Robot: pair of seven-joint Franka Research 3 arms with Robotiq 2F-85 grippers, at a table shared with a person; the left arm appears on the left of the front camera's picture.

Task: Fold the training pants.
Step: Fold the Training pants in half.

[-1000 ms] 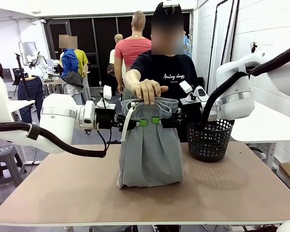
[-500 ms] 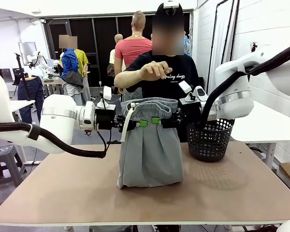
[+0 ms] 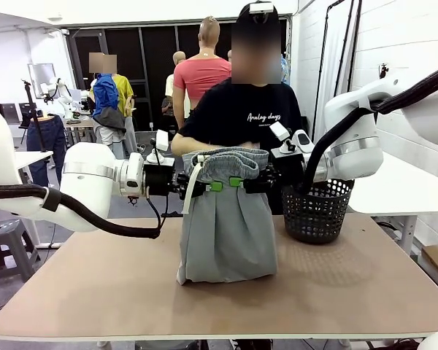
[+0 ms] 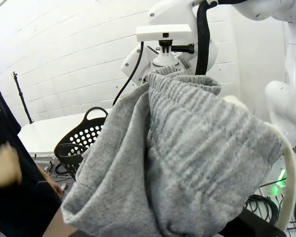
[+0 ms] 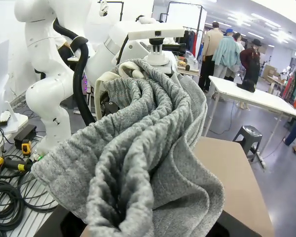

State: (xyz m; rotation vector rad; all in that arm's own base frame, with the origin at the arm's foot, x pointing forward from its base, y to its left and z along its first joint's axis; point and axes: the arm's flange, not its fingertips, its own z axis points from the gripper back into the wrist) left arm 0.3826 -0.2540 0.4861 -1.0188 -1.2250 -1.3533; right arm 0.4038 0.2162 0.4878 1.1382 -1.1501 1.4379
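Front view: both hands point(image 3: 216, 185) point(image 3: 236, 181) clamp training pants point(image 3: 226, 233) waistband; fingertips mostly hidden.

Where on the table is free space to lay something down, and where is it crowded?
Bare brown tabletop lies left of the hanging light grey jersey training pants and along the near edge in front of them. On the right, a free patch lies near the corner, in front of the black mesh basket. The middle back is crowded.

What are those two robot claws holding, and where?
Both the left gripper and right gripper pinch the grey training pants at the waistband.
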